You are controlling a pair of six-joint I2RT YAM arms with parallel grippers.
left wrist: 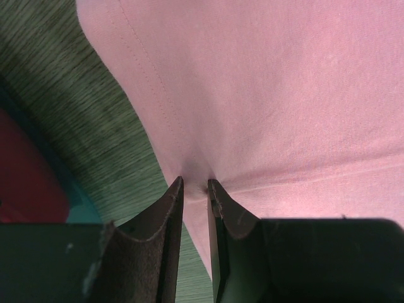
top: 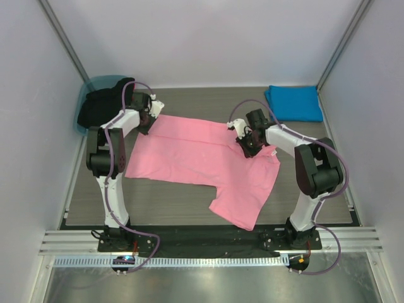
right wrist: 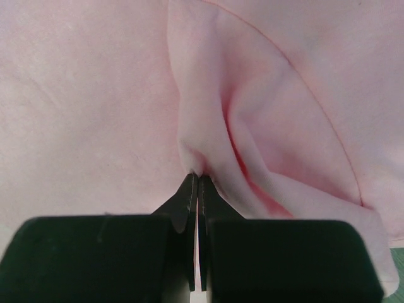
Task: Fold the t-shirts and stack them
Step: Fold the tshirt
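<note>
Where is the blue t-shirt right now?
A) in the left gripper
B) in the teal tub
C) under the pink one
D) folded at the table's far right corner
D: the blue t-shirt lies folded at the far right corner, apart from the spread pink t-shirt.

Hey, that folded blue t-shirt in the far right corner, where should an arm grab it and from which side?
Probably pinch the blue t-shirt at its near-left edge, coming in from the middle of the table. It lies flat and folded, close to the right wall and back wall, so those sides look cramped; the near-left edge faces bare table.
</note>
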